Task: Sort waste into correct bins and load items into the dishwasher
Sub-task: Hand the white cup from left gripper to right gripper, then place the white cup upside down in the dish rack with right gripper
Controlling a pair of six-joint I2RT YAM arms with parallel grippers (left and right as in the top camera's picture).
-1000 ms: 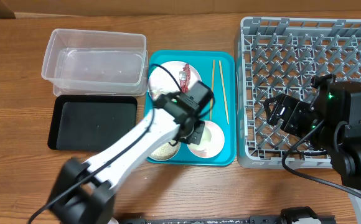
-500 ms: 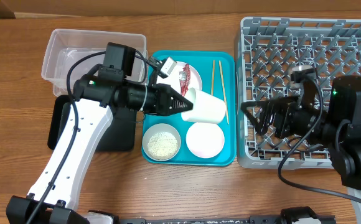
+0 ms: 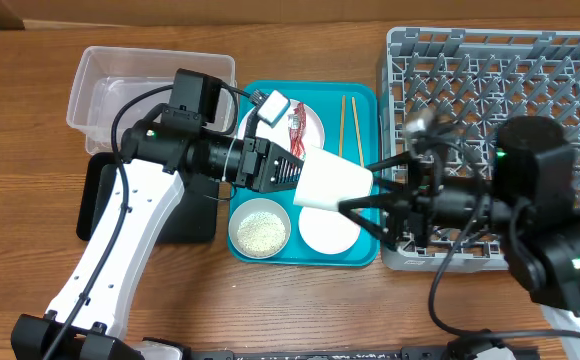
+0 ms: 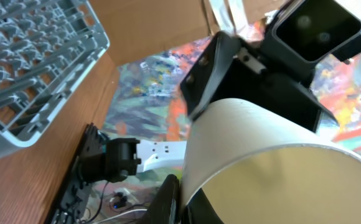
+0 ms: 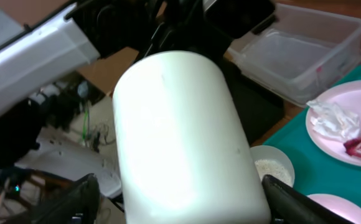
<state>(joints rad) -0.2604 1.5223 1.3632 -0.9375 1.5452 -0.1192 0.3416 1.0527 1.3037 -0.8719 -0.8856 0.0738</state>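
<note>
My left gripper [image 3: 295, 175] is shut on the rim of the small white cup [image 3: 332, 180] and holds it on its side above the teal tray. In the left wrist view my gripper [image 4: 183, 202] pinches the cup's wall [image 4: 261, 155]. My right gripper [image 3: 362, 188] is open, with one finger on each side of the cup's closed end. In the right wrist view the cup [image 5: 180, 137] fills the gap of the gripper [image 5: 187, 199]. The white plate [image 3: 313, 118] carries the red wrapper [image 3: 296, 124] and the tissue [image 5: 333, 118]. Rice fills the white bowl [image 3: 260, 228]. The pink bowl [image 3: 328, 228] is beside it. The chopsticks [image 3: 348, 125] lie on the tray.
The grey dish rack [image 3: 500, 80] stands at the right, partly under my right arm. The clear tub [image 3: 140, 90] is at the back left, with the black tray [image 3: 100, 200] in front of it under my left arm. The teal tray [image 3: 365, 250] lies between them.
My right gripper has swung left from over the rack and now has its open fingers on either side of the cup. My left gripper has kept hold of the cup and shifted slightly right.
</note>
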